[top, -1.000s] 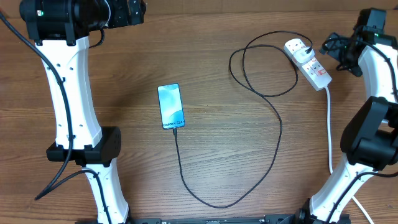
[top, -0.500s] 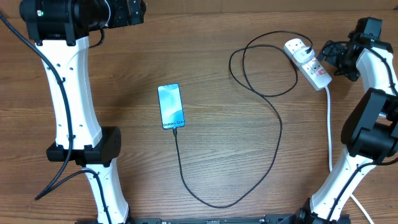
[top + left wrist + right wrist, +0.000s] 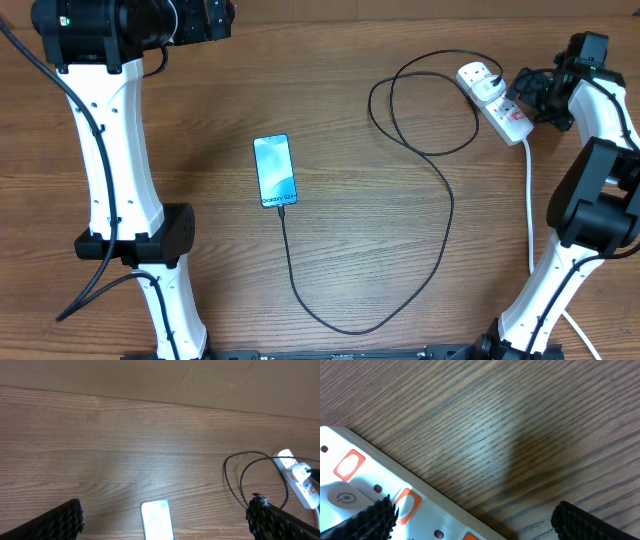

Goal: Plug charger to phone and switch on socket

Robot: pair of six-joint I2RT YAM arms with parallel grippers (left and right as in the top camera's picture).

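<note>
The phone (image 3: 275,171) lies flat mid-table with its blue screen up; it also shows in the left wrist view (image 3: 157,519). The black charger cable (image 3: 447,215) runs from the phone's near end in a long loop to a white plug in the white socket strip (image 3: 494,101) at the back right. The strip shows close up in the right wrist view (image 3: 375,495) with orange-red switches. My right gripper (image 3: 527,88) is open, hovering right over the strip's right edge. My left gripper (image 3: 215,20) is open and empty, high at the back left, far from the phone.
The strip's thick white cord (image 3: 529,215) runs down the right side past the right arm's base. The two arm bases stand at the front left and front right. The wooden table's back edge (image 3: 150,401) meets a plain wall.
My right gripper has moved left, closing in on the socket strip. The left arm, phone and cable have not moved.
</note>
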